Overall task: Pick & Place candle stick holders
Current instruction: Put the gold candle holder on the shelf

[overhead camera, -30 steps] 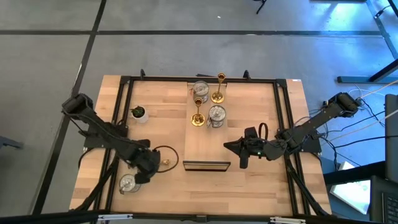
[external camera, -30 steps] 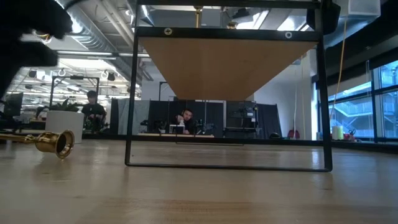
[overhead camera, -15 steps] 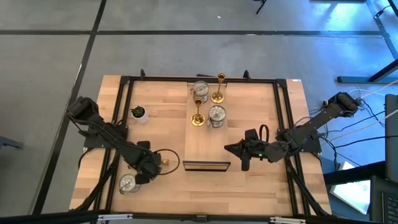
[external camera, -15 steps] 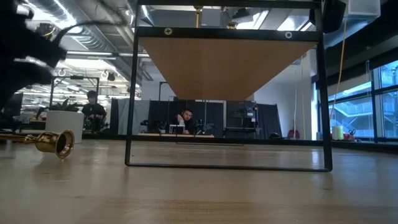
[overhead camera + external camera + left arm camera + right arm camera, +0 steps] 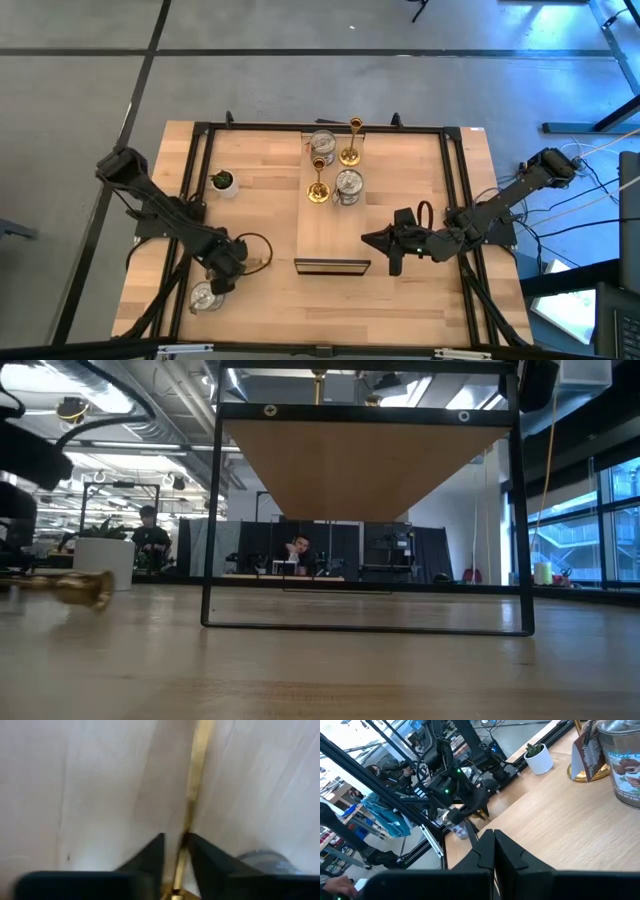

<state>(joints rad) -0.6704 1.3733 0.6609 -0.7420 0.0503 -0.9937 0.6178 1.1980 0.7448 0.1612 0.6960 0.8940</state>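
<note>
Behind the pale wooden table (image 5: 430, 300) the workshop runs back in a blur of desks and ceiling lights, a couple of people sitting far off, and a person's hand shows close beside the rig. Four holders already stand on the long wooden board (image 5: 330, 235) at the middle: two slim gold sticks (image 5: 352, 142) and two silvery cups (image 5: 347, 186). The left gripper (image 5: 175, 851) is down at the near-left part of the table, its fingers drawn in on either side of the stem of the gold candle stick holder (image 5: 196, 780) lying flat on its side; whether they have actually bitten, I cannot tell. The last silvery cup (image 5: 204, 296) sits just beside that gripper. The right gripper (image 5: 493, 851) waits by the near end of the board with its fingers pressed together on nothing. The stem looks thin and polished, so I would guess it could roll or squirt out from between the fingers, or swing by its heavier end on the lift. The neighbouring cup is close enough to get knocked, and a tilted stick could clip the holders already standing on the board.
</note>
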